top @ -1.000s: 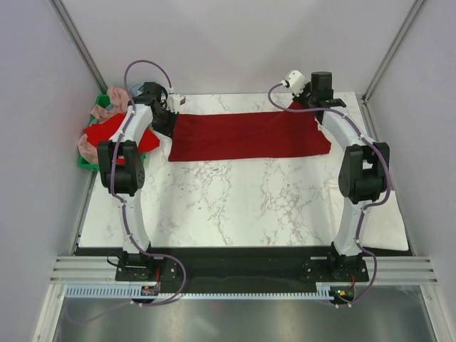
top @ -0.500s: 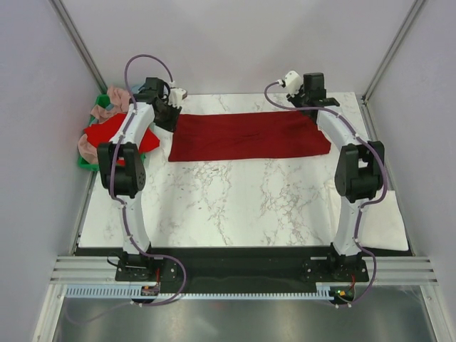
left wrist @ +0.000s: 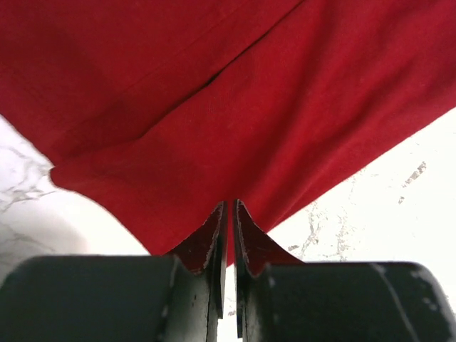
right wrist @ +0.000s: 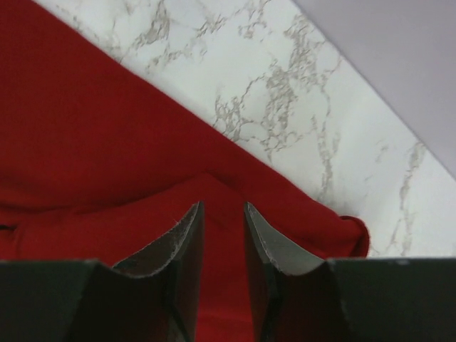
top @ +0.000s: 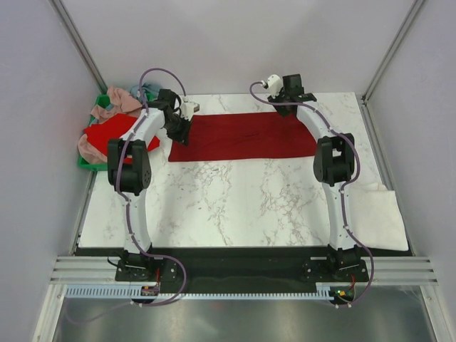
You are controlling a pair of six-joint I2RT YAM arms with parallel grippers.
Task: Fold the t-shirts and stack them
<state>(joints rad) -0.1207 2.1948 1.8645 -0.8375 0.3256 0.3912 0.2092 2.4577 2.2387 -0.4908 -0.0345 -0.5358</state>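
Observation:
A dark crimson t-shirt [top: 242,135] lies as a long folded strip across the far part of the marble table [top: 235,206]. My left gripper [top: 182,130] is at the strip's left end. In the left wrist view its jaws [left wrist: 228,203] are shut above the crimson cloth [left wrist: 235,107]. My right gripper [top: 287,107] is over the far right edge of the strip. Its fingers [right wrist: 223,205] stand apart, with a raised fold of crimson cloth [right wrist: 85,157] between them.
A green crate [top: 87,165] off the table's left edge holds a heap of shirts: bright red [top: 107,132], dusty pink [top: 117,100] and a bit of light blue. A cream-white shirt [top: 381,214] lies at the near right of the table. Grey walls stand close on both sides.
Both grippers have moved inward over the shirt's ends, the right arm swinging left. The shirt's right end is now hidden by the right arm. The right jaws have spread; the left have stayed about shut.

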